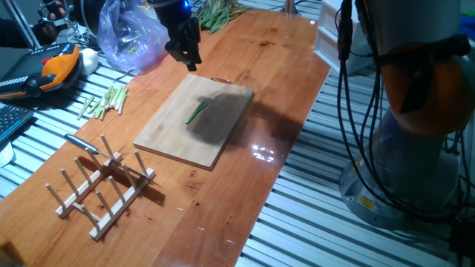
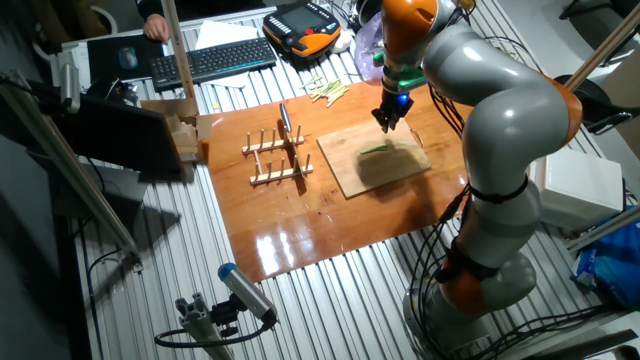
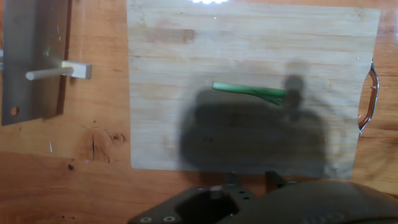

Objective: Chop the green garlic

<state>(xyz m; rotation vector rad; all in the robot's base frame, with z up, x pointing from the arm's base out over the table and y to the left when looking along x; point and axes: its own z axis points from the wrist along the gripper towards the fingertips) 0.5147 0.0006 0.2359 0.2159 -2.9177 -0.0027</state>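
Observation:
The green garlic (image 1: pixel 197 112) (image 2: pixel 376 149) (image 3: pixel 249 91) is one thin bright-green stalk, slightly forked, lying whole near the middle of the wooden cutting board (image 1: pixel 178 141) (image 2: pixel 350 175) (image 3: pixel 186 50). My gripper (image 1: pixel 190 59) (image 2: pixel 388 120) (image 3: pixel 253 179) hangs above the board's far edge, clear of the stalk, with its fingers close together and nothing held. Its shadow falls across the board beside the stalk. A knife (image 1: pixel 80 142) (image 2: pixel 285 118) (image 3: pixel 34 56) rests on the wooden peg rack (image 1: pixel 104 189) (image 2: pixel 275 160).
Pale yellowish stalk sticks (image 1: pixel 107 100) (image 2: pixel 325 90) lie beyond the board. A plastic bag (image 1: pixel 130 33) and long leafy greens (image 1: pixel 219 11) sit at the table's far end. An orange teach pendant (image 1: pixel 44 70) (image 2: pixel 305 25) and a keyboard (image 2: pixel 215 60) lie off the table.

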